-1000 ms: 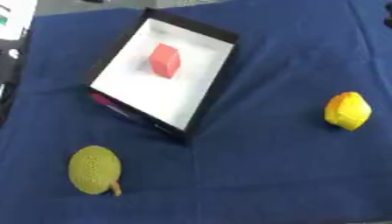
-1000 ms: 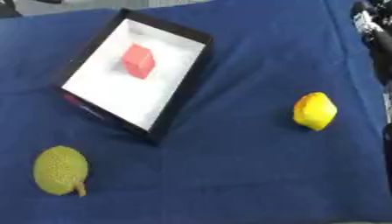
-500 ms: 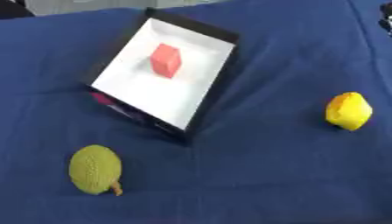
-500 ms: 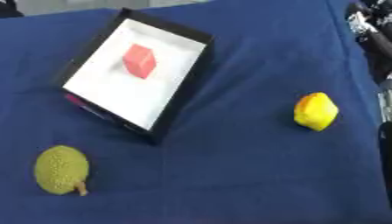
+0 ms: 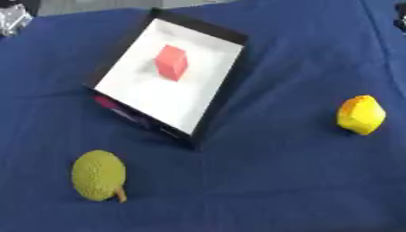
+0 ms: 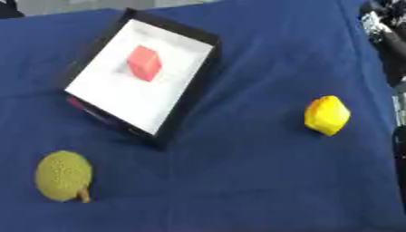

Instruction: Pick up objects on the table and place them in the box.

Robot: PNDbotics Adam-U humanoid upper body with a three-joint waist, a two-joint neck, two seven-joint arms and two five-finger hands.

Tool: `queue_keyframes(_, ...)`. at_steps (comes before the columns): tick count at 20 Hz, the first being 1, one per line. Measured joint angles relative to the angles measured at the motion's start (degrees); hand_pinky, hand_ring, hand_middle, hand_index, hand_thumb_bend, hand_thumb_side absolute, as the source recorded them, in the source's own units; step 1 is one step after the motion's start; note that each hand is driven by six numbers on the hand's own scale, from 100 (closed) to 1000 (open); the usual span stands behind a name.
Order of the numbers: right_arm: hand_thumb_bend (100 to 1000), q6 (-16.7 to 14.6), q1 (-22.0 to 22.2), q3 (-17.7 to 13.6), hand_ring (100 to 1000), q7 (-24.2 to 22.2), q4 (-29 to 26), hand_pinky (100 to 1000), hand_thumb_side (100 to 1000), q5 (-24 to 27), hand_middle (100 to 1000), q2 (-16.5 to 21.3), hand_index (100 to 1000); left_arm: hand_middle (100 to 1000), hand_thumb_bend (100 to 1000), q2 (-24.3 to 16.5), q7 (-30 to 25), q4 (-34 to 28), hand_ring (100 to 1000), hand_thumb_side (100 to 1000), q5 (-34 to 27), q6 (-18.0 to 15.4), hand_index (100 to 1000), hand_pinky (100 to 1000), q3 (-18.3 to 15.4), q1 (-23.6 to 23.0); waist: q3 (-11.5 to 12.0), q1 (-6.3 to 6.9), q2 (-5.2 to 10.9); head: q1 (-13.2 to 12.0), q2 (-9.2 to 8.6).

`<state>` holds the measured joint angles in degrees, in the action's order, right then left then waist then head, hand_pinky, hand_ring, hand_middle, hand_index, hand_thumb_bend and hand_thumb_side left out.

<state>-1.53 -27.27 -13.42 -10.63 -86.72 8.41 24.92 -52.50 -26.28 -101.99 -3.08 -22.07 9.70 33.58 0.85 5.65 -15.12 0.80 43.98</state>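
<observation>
red cube (image 5: pixel 171 62) in box (image 5: pixel 224 97); lemon (image 5: pixel 361 114), green fruit (image 5: pixel 98 175) outside

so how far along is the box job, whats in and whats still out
Done: the red block lies inside the box. In hand: nothing, no robot hand is on any object. Left: the yellow fruit and the bumpy green fruit, both on the blue cloth.
</observation>
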Motion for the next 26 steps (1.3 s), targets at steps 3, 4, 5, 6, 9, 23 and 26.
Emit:
queue_keyframes(3, 100, -0.14, 0.02, -0.13, 1000, 0.08, 0.01, 1000, 470, 0.00, 1000, 0.09, 963, 796, 100, -0.70, -1.94, -3.26, 768, 393, 0.83, -0.42, 864, 793, 1.01, -2.83, 0.40, 0.00, 0.00, -0.47, 0.11)
queue_keyframes(4, 100, -0.21, 0.02, -0.19, 1000, 0.13, 0.01, 1000, 470, 0.00, 1000, 0.09, 963, 796, 100, -0.78, -2.83, -4.13, 768, 402, 1.14, -0.43, 866, 793, 1.25, -3.57, 0.53, 0.00, 0.02, -0.68, 0.14)
queue_keyframes(5, 100, -0.29, 0.03, -0.31, 1000, 0.20, 0.02, 1000, 470, 0.00, 1000, 0.09, 963, 796, 100, -0.83, -3.74, -4.82, 768, 423, 1.32, -0.38, 866, 792, 1.48, -4.25, 0.66, 0.00, 0.05, -0.80, 0.15)
queue_keyframes(6, 100, -0.34, 0.05, -0.34, 1000, 0.23, 0.02, 1000, 470, 0.00, 1000, 0.10, 963, 796, 100, -0.86, -4.69, -5.45, 767, 431, 1.48, -0.29, 865, 791, 1.65, -4.86, 0.78, 0.00, 0.15, -0.94, 0.16)
queue_keyframes(9, 100, -0.54, 0.09, -0.43, 1000, 0.43, 0.03, 1000, 470, -0.02, 1000, 0.18, 962, 800, 100, -0.86, -7.36, -6.87, 770, 450, 1.72, 0.18, 871, 794, 1.94, -6.31, 1.18, 0.00, 0.44, -1.19, 0.16)
queue_keyframes(23, 100, -1.12, 0.74, -0.65, 1000, 0.68, 0.68, 1000, 470, -0.07, 1000, 0.64, 961, 827, 100, 0.18, -17.82, -8.33, 804, 553, 5.26, 2.23, 900, 833, 4.22, -9.79, 2.01, -0.03, 1.46, 0.70, 0.19)
queue_keyframes(26, 100, -1.32, 0.74, -0.65, 1000, 0.74, 0.75, 1000, 470, -0.07, 1000, 0.64, 960, 835, 195, 1.45, -19.31, -6.48, 821, 577, 7.63, 3.72, 911, 859, 5.39, -10.19, 1.97, -0.03, 1.46, 0.80, 0.20)
